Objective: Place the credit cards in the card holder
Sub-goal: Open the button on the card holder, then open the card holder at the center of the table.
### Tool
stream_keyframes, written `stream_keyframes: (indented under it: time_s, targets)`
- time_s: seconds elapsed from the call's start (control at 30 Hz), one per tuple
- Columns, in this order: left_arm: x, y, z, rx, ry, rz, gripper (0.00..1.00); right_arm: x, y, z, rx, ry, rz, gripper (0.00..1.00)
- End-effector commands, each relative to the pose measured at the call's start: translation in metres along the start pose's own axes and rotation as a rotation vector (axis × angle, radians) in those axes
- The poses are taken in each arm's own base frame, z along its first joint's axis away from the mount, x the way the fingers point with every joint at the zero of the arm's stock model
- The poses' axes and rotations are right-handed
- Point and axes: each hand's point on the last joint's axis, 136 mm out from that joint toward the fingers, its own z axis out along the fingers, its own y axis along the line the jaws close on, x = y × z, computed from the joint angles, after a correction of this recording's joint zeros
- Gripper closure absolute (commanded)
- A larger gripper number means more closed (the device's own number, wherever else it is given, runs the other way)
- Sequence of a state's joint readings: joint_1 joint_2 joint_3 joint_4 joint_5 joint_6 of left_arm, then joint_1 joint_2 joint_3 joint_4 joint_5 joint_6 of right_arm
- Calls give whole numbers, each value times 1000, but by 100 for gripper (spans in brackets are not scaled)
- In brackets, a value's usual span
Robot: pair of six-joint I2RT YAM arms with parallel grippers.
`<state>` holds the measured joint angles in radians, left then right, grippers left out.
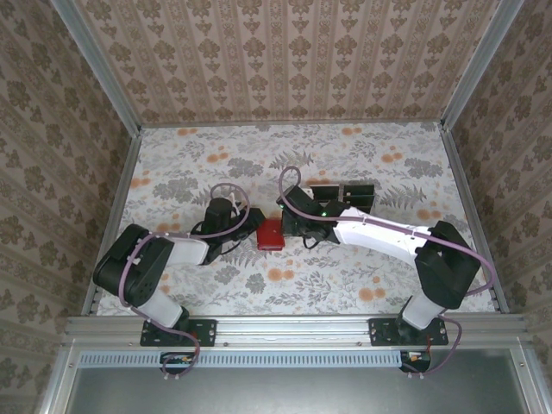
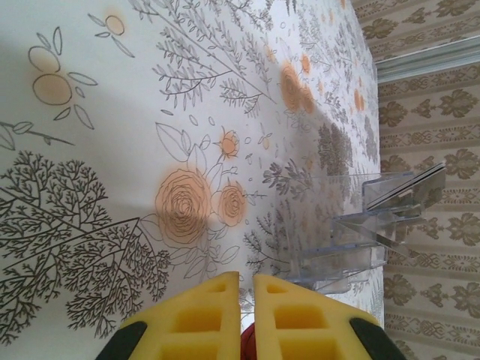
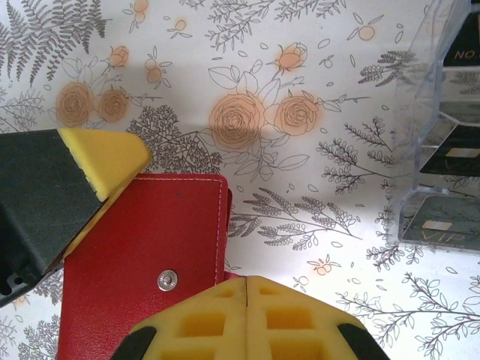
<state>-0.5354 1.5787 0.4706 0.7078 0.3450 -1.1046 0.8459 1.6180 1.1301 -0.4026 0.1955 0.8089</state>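
The closed wallet (image 1: 271, 234) is held up off the table, snap side up, left of the tray (image 3: 418, 97) and nearer the arm bases. It is nearly square, its edges roughly parallel to the tray's. The left gripper (image 2: 247, 281) is clamped on its corner away from the tray. The right gripper (image 3: 247, 283), pads pressed together, sits over its tray-side edge. Cards (image 3: 459, 154) stand in the tray.

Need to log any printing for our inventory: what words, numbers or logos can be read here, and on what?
"NO", cut off by the picture edge: on the upper credit card in the clear tray.
"VIP", faint: on the lower credit card.
Gold marks on the middle credit card: too blurred to read.
No text on the card holder, just a snap.
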Motion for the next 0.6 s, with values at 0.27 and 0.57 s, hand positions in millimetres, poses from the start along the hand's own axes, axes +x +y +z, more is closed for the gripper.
stream_keyframes:
  time_s: [0.27,0.57]
  targets:
    - [7,35,-20,-119,-11,73,30,18,15,-14,-175,37,-8,100]
    - [12,9,-40,-208,48,261,21,12,23,-30,-248,5,-14,100]
